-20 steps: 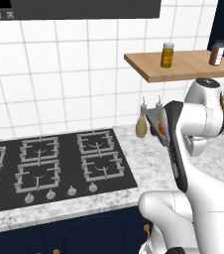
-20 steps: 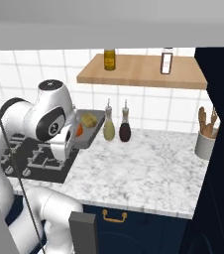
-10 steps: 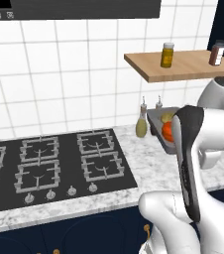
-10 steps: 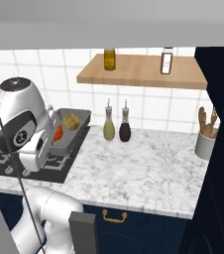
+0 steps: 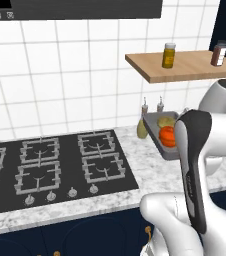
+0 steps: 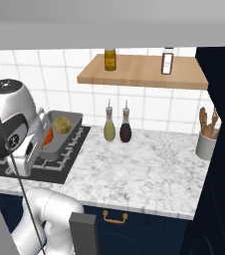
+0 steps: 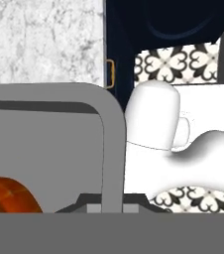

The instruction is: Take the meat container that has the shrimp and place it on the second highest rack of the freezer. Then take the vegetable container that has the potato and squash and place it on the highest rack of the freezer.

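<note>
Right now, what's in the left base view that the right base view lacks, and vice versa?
Left base view alone: the full stove with its knobs, and the dark hood panel overhead. Right base view alone: a utensil crock. Shared: the grey tray held above the counter with potato and squash, two bottles, and the wooden shelf with jars.

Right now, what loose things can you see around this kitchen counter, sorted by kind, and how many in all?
Jars on the wooden shelf: 2
Bottles on the counter: 2
Grey tray, lifted: 1
Vegetables in the tray: 2
Utensil pot: 1
Total: 8
</note>
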Controlling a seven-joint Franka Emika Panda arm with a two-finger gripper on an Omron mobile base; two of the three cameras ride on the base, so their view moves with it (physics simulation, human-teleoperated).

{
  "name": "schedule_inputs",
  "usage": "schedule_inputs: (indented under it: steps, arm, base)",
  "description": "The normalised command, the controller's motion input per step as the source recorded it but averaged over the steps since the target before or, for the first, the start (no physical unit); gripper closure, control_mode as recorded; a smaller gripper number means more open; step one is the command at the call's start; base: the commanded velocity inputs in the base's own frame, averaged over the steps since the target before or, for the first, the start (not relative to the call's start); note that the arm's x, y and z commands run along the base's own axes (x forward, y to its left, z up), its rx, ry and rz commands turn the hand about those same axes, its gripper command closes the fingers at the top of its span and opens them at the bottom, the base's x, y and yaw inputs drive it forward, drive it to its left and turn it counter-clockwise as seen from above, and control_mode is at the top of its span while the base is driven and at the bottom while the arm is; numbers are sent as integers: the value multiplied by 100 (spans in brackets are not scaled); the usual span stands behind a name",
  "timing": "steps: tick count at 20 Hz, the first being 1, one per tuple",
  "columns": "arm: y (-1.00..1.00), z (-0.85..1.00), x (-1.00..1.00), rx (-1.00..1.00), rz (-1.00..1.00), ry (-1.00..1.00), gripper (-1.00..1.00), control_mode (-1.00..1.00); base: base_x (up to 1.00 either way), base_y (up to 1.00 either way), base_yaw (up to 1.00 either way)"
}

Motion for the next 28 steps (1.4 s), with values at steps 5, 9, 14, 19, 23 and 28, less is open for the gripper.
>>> schedule_inputs:
  steps: [5, 9, 14, 19, 23, 28]
  arm:
    - [6, 0, -2, 0, 0, 0, 100, 100]
    - [0, 0, 0, 0, 0, 0, 100, 100]
    - [0, 0, 0, 0, 0, 0, 100, 100]
    - [0, 0, 0, 0, 0, 0, 100, 100]
    - [0, 0, 0, 0, 0, 0, 100, 100]
    - [0, 0, 0, 0, 0, 0, 100, 100]
  base:
    - [0, 40, 1]
    - [-4, 100, 0]
    - [-2, 100, 0]
    - [-31, 100, 0]
    - [-65, 100, -7]
    - [-85, 88, -51]
